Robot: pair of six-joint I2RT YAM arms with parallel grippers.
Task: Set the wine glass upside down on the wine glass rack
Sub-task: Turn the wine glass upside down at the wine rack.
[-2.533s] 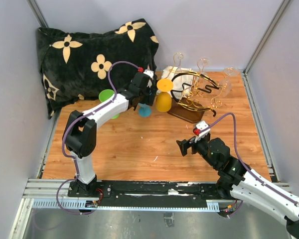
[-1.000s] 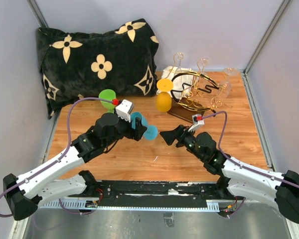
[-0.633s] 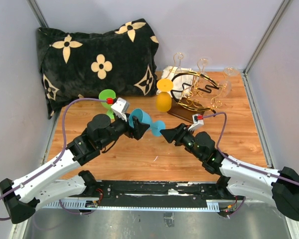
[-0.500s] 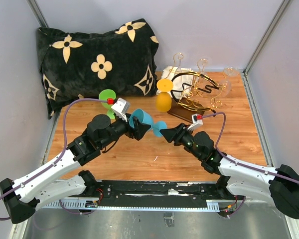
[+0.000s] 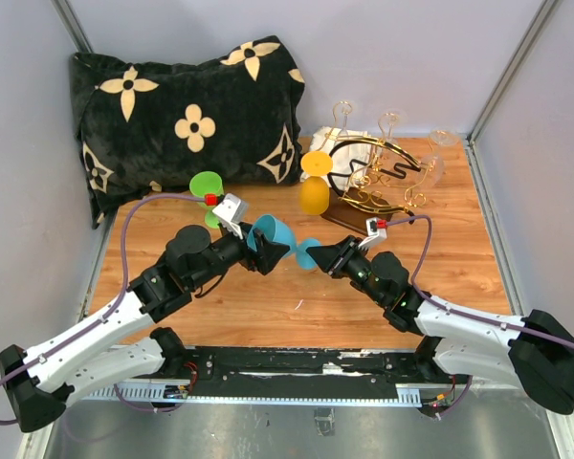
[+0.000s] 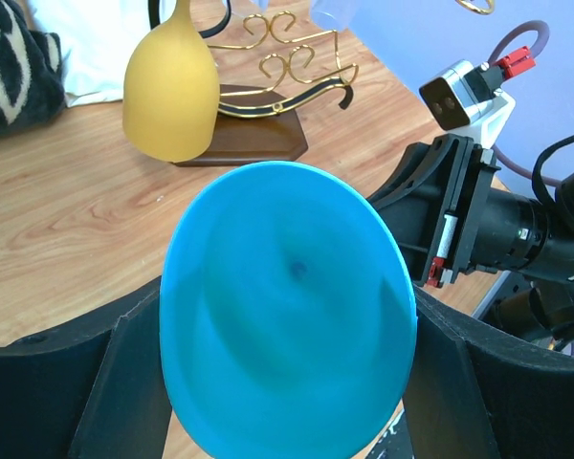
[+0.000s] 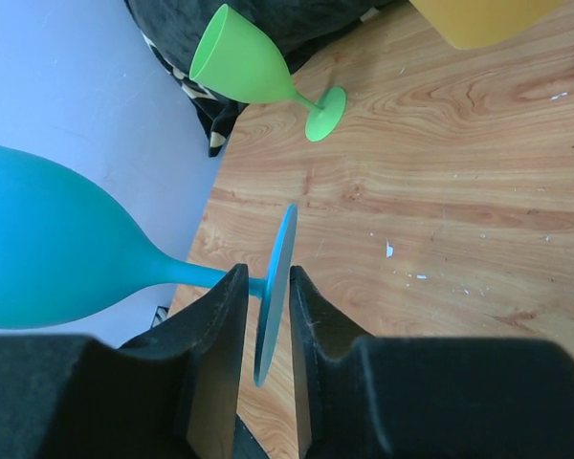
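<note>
The blue wine glass (image 5: pixel 274 235) lies sideways in the air over the middle of the table, foot pointing right. My left gripper (image 5: pixel 266 251) is shut on its bowl (image 6: pixel 287 306), which fills the space between the fingers (image 6: pixel 124 373). My right gripper (image 7: pixel 265 316) straddles the glass's round foot (image 7: pixel 275 287), one jaw on each side and slim gaps still showing. In the top view the right gripper (image 5: pixel 318 256) meets the glass from the right. The wine glass rack (image 5: pixel 378 182), gold wire on a dark wooden base, stands at the back right.
A yellow glass (image 5: pixel 314 191) hangs upside down at the rack's left side, and clear glasses (image 5: pixel 392 122) sit on it. A green glass (image 5: pixel 207 186) stands near the black flowered pillow (image 5: pixel 187 105). Walls close in on both sides.
The left arm carried the blue glass from near the pillow to the middle. The right arm moved up to it and its jaws have narrowed around the foot.
</note>
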